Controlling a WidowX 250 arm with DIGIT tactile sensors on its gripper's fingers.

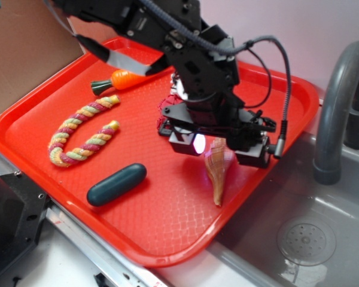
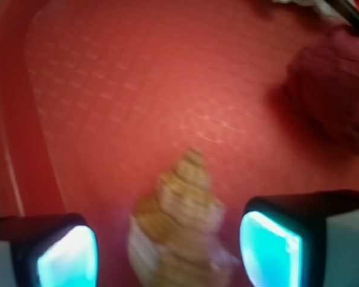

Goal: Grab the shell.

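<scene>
A red tray (image 1: 167,227) with a raised rim and a waffle-textured floor fills most of the exterior view, and it sits beside a grey sink basin (image 1: 299,239) with a curved grey faucet (image 1: 338,107) at the right. The black robot arm (image 1: 185,42) reaches in from the top and bends down over the middle of the tray. Its end effector (image 1: 218,145) hangs low over the tray floor with its jaws spread wide, gripping nothing; in the wrist view the two fingers (image 2: 66,251) stand well apart, one on either side of the shell (image 2: 182,233). The shell (image 1: 216,168) lies on the tray right of centre, its ridged broad end under the end effector and its thin point aimed toward the tray's near edge. A striped rope toy (image 1: 84,134) curls in a U on the left. A dark teal capsule-shaped object (image 1: 116,184) lies near the front. A toy carrot (image 1: 122,79) rests toward the back. A dark red crumpled ball (image 2: 332,89) sits just behind the end effector.
</scene>
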